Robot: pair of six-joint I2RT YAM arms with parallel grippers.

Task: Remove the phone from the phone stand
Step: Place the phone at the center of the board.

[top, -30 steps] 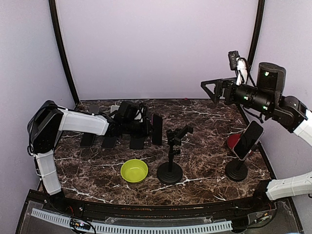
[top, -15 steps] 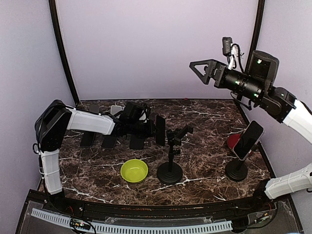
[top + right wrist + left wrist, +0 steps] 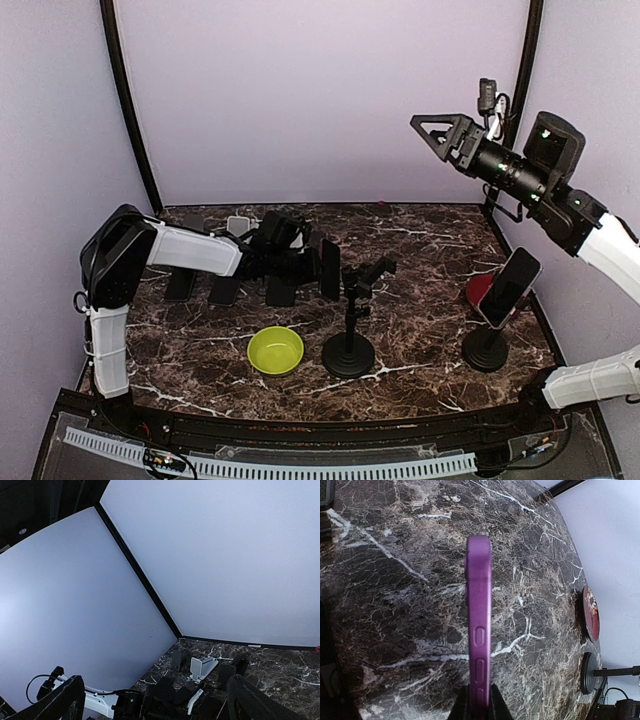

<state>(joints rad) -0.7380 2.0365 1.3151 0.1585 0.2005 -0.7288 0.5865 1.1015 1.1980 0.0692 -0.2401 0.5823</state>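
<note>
My left gripper (image 3: 318, 268) is shut on a phone in a purple case (image 3: 479, 630) and holds it on edge above the marble table, just left of the clamp of an empty black phone stand (image 3: 351, 318). In the left wrist view my two black fingertips (image 3: 496, 707) pinch the phone's lower end. A second phone (image 3: 508, 287) leans in another black stand (image 3: 487, 350) at the right. My right gripper (image 3: 440, 135) is open and empty, raised high above the back right of the table. Its jaws stand wide apart in the right wrist view (image 3: 156, 680).
Several dark phones (image 3: 225, 290) lie flat on the table's left side under the left arm. A lime green bowl (image 3: 275, 350) sits near the front. A red disc (image 3: 478, 290) lies behind the right stand. A small white holder (image 3: 200, 669) stands at the back left.
My left gripper has carried the phone a little to the right, closer to the empty stand. My right gripper rose, swung left, then came back right, staying high and open.
</note>
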